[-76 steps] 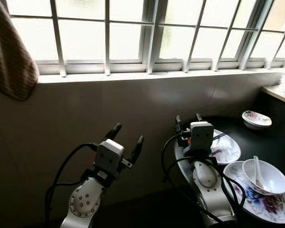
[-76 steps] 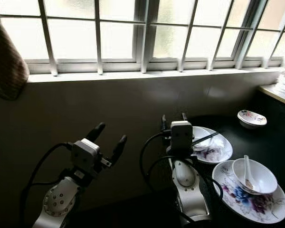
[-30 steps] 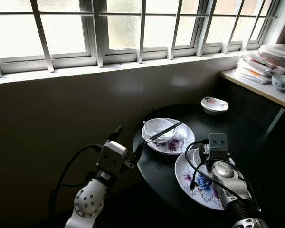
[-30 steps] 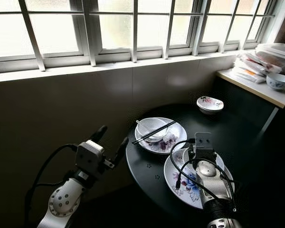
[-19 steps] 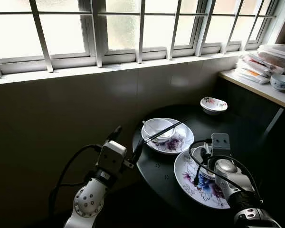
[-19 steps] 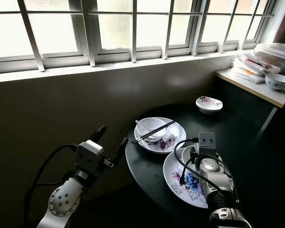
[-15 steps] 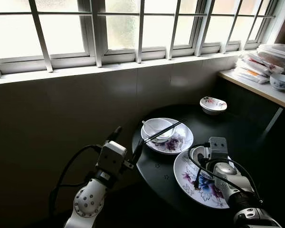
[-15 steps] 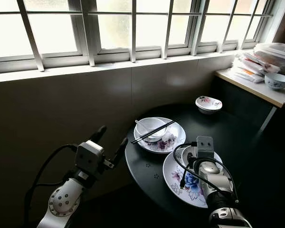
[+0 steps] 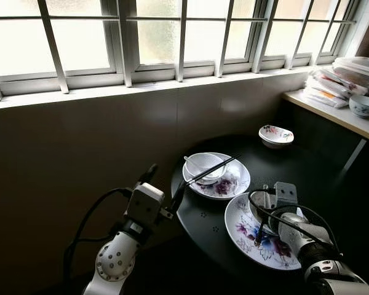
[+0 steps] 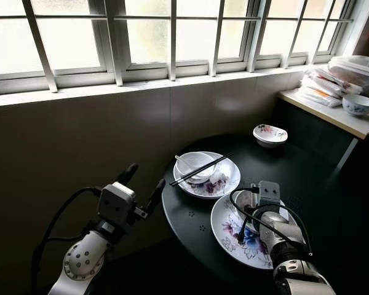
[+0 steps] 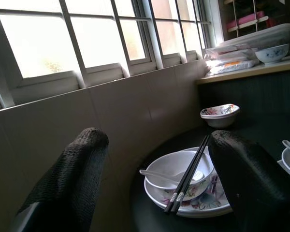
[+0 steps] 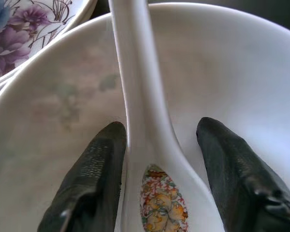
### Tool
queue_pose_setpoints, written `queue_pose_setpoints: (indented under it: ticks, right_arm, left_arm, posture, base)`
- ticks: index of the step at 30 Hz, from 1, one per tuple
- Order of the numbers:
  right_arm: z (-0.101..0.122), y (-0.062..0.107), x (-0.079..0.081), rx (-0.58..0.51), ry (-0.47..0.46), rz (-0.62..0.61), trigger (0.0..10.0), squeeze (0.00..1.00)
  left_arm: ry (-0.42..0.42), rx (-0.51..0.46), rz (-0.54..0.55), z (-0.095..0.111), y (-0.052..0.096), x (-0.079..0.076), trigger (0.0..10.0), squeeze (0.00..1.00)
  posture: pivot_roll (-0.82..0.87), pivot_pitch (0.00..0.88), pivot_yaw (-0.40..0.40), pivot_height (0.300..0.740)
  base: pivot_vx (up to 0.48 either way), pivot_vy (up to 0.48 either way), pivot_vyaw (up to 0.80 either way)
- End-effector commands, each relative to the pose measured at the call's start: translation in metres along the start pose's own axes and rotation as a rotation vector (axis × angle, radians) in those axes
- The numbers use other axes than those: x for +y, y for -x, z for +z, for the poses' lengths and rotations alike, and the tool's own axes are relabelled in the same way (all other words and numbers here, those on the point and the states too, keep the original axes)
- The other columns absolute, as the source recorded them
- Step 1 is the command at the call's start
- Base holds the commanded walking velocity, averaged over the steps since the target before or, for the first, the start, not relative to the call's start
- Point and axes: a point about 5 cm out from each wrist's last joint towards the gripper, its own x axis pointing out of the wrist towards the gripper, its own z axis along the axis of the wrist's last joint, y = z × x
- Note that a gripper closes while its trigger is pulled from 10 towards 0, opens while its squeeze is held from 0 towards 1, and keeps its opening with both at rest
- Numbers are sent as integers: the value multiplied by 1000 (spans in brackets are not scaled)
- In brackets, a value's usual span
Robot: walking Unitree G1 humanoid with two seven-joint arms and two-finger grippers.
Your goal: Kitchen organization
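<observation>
right pincer (image 12: 157,145) now lower, astride spoon (image 12: 145,125)

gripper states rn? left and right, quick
Left gripper: open, holding nothing, at tabletop height beside the round table.
Right gripper: open, fingers either side of the white spoon in the bowl, not closed on it.

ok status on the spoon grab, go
Right gripper open, fingers astride spoon in bowl. Left gripper open, idle. Nothing blocking.
</observation>
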Motion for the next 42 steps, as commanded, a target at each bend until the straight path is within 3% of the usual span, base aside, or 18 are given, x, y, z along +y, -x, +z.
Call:
queue_pose_setpoints:
  ticks: [1,9,13,18,22,25,27,28,30,36,42]
  right_arm:
    - [-1,0,-3,22,-35,2,510,0]
    - [3,0,-3,-22,-17,-7,0,0]
    - [15,2,-3,-130,43,-41,0,0]
    - [42,11,9,-351,139,-59,0,0]
    - [50,17,15,-433,176,-59,0,0]
    - [50,17,15,-433,176,-59,0,0]
    - [63,28,31,-580,200,-24,0,0]
    - [63,28,31,-580,200,-24,0,0]
    - [76,47,53,-768,207,50,0,0]
    - [76,53,60,-816,227,72,0,0]
    - [79,63,72,-891,287,113,0,0]
  left_arm:
    - [-12,6,6,-2,0,2,10000,0]
    - [-15,11,4,-3,-1,1,10000,0]
    - [-16,14,5,-4,-1,1,10000,0]
    - [-20,19,9,-5,0,1,10000,0]
    - [-22,20,12,-5,0,2,10000,0]
    - [-22,20,12,-5,0,2,10000,0]
    - [-27,24,16,-6,0,4,10000,0]
    - [-27,24,16,-6,0,4,10000,0]
    - [-30,25,21,-6,1,6,10000,0]
    - [-34,36,45,-7,0,10,10000,0]
    - [0,55,60,-9,0,11,10000,0]
  posture:
    - [51,0,-87,740]
    - [46,0,-85,740]
    - [45,0,-84,740]
    - [44,0,-84,740]
    - [48,0,-84,740]
    - [48,0,-84,740]
    - [54,0,-76,740]
    - [54,0,-76,740]
    - [60,0,-75,740]
    - [63,0,-78,740]
    - [68,0,-82,740]
  base:
    - [0,0,0]
    - [0,0,0]
    - [0,0,0]
    - [0,0,0]
    - [0,0,0]
    - [0,0,0]
    - [0,0,0]
    - [0,0,0]
    - [0,0,0]
    - [0,0,0]
    - [0,240,800]
